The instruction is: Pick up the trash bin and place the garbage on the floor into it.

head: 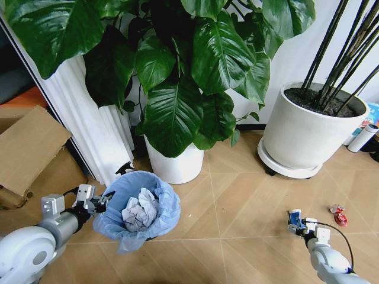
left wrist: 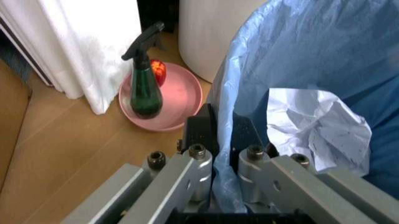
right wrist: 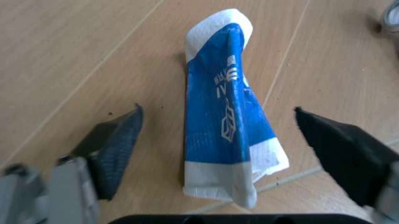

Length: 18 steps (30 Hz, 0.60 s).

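The left gripper (head: 99, 204) clamps the rim of the trash bin (head: 137, 211), a small round bin whose crinkly light-blue liner overhangs the edge and holds crumpled white paper (head: 140, 212). Across the head view, the right gripper (head: 298, 223) hangs low over the floor (head: 237, 201) with a blue-and-white wrapper (head: 294, 216) at its tips and a red wrapper (head: 339, 215) lying just beyond. Light wood-look tiles run to two white plant pots (head: 175, 165), a white curtain (head: 89, 127) and a cardboard box (head: 26, 148).

From the left wrist, the fingers (left wrist: 201, 133) are closed on the liner's edge, one outside and one inside, beside the paper wad. A green spray bottle (left wrist: 145, 88) stands in a pink saucer (left wrist: 181, 105) by the curtain.

From the right wrist, the dark fingers (right wrist: 118, 140) are spread wide on either side of the twisted blue-and-white wrapper, which lies flat on the tiles, touching neither.
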Motion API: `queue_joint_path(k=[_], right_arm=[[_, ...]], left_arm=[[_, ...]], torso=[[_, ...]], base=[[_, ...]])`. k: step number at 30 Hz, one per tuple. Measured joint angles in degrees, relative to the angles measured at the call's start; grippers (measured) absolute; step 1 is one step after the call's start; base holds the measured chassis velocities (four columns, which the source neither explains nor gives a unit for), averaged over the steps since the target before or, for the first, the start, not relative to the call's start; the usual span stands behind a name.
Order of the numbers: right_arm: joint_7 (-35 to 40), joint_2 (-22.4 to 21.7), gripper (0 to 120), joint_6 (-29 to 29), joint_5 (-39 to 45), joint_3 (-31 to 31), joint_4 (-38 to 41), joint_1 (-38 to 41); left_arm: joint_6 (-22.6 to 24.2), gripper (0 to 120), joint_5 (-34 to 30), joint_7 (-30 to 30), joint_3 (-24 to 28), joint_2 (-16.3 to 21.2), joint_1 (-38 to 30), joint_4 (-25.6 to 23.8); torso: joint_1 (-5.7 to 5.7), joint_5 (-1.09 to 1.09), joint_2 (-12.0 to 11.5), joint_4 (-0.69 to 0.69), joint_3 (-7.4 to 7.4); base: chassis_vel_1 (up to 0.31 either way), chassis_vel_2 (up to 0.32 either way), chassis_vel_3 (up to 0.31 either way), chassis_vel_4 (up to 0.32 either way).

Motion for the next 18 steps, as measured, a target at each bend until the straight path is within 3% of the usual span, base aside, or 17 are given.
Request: queue_joint_path(k=[10,17,18], right_arm=[[-0.4,-0.2,47,-0.4,1.3,-2.2,-2.1,1.8],[-0.4,-0.3,26,-0.7,2.2,-2.6,-1.8,1.8],[-0.4,-0.4,18,-0.8,2.4,-2.7,-1.5,1.7]], left_arm=[[0.1,0,-0.2,-0.1,0.2,0.0,-0.6,1.0],[0.1,0,-0.4,0.0,0.4,0.0,-1.0,1.5],[0.0,0,-0.4,0.1,0.6,0.0,-1.1,1.6]], torso=[[0.0,0.02,0.0,-0.02,0.0],[0.0,0.01,0.0,-0.01,0.0],[0.0,0.01,0.0,-0.01,0.0]], base=[[0.0,0.0,0.0,0.0],[0.0,0.0,0.0,0.0],[0.0,0.0,0.0,0.0]])
